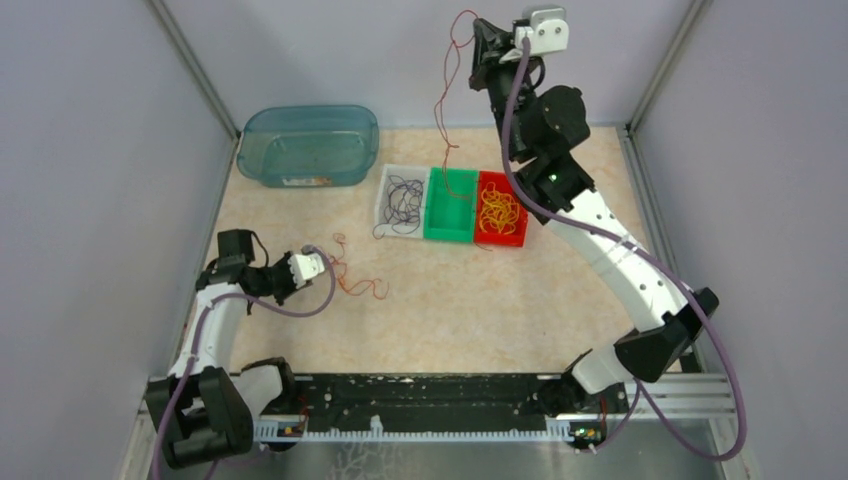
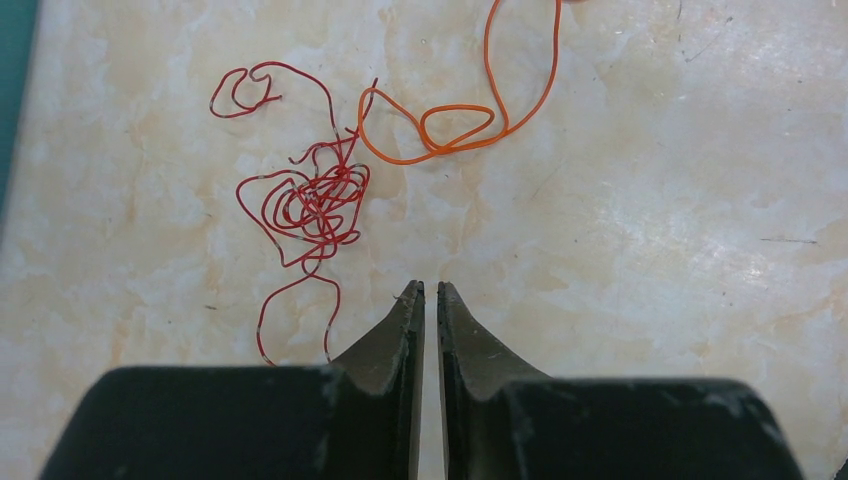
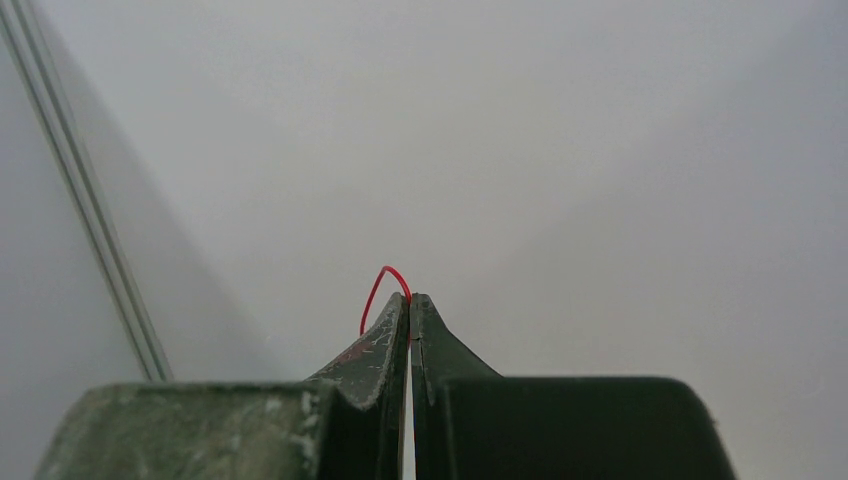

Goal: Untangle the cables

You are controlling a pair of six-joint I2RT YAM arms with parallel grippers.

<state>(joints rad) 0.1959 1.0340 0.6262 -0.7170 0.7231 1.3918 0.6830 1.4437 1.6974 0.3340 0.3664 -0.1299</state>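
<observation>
My right gripper (image 1: 479,25) is raised high at the back and shut on a thin dark red cable (image 1: 447,95). The cable hangs down in loops to just above the green bin (image 1: 450,228). In the right wrist view a red loop (image 3: 378,290) sticks out beside my gripper (image 3: 410,297), with only the grey wall behind. My left gripper (image 2: 430,287) is low over the table, shut and empty. A tangled red cable (image 2: 310,205) and an orange cable (image 2: 460,125) lie just ahead of it; both also show in the top view (image 1: 355,280).
A white bin (image 1: 385,178) holds black cables, and a red bin (image 1: 516,238) holds yellow cables. They stand on either side of the green bin at mid table. A teal tub (image 1: 310,145) stands at the back left. Grey walls enclose the table.
</observation>
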